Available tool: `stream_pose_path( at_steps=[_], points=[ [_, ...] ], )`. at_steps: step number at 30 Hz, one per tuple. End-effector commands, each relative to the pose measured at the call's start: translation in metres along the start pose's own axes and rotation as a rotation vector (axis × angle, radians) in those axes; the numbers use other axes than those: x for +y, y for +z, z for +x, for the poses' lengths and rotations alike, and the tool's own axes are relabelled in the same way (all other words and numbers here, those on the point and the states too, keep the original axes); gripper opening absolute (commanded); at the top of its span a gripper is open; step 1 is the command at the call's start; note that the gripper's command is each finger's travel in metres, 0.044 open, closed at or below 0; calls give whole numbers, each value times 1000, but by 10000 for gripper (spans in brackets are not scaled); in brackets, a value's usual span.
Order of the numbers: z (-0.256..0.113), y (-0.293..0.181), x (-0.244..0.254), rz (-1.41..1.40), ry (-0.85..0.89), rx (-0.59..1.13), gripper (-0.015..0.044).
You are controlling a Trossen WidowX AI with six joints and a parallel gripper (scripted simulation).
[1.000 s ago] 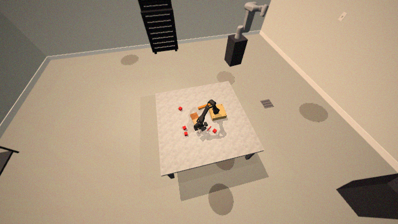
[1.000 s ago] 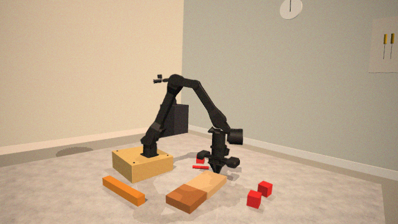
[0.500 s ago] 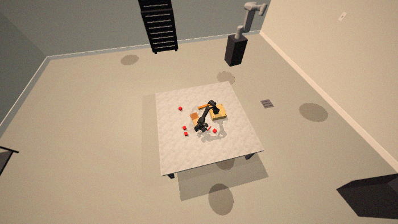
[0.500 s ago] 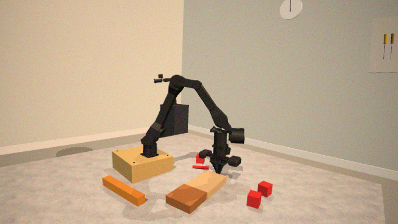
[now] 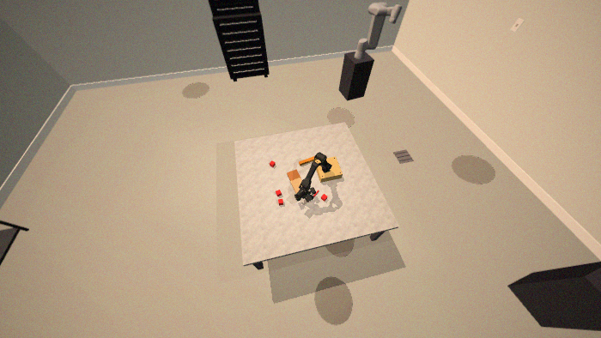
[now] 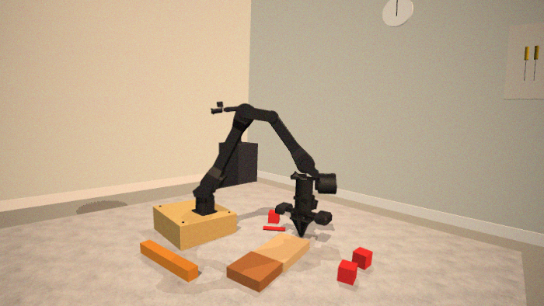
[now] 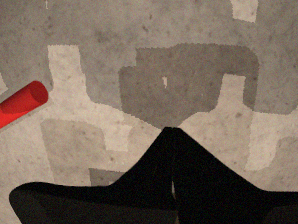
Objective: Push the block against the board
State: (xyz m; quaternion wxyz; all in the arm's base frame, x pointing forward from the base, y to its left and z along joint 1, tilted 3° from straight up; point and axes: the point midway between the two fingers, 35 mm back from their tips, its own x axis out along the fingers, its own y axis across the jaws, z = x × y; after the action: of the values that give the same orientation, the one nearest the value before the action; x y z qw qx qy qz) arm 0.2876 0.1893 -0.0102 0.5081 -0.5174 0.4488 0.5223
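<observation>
The square block (image 5: pixel 294 174) (image 6: pixel 254 265) is dark orange-brown and lies flat. The light tan board (image 5: pixel 296 185) (image 6: pixel 287 245) lies flat in line with it. In the exterior view one whole side of the block meets the board's near end with no visible gap, and their long side edges look about even. My gripper (image 6: pixel 301 235) (image 7: pixel 171 134) is shut and empty, pointing down at the board's far end. Its tips are low there; whether they touch the board cannot be told. In the top view the arm hides part of the board's far end.
A red cylinder (image 6: pixel 273 228) (image 7: pixel 22 105) and a red cube (image 5: pixel 324 197) (image 6: pixel 273 217) lie near the gripper. Two red cubes (image 6: pixel 346 272) (image 6: pixel 362 258) lie right of the board in the exterior view. An orange bar (image 5: pixel 306 161) (image 6: pixel 169 260) lies near the arm's wooden base (image 6: pixel 206 233).
</observation>
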Motion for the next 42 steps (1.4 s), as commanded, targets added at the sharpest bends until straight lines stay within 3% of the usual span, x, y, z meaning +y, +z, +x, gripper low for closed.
stream_pose_path(
  at_steps=[1, 7, 13, 42],
  points=[
    [0, 5, 0, 5, -1, 5, 0],
    [-55, 2, 0, 5, -1, 5, 0],
    [-51, 2, -4, 26, -7, -3, 0],
    [-56, -93, -65, 943, -18, 5, 0]
  ],
)
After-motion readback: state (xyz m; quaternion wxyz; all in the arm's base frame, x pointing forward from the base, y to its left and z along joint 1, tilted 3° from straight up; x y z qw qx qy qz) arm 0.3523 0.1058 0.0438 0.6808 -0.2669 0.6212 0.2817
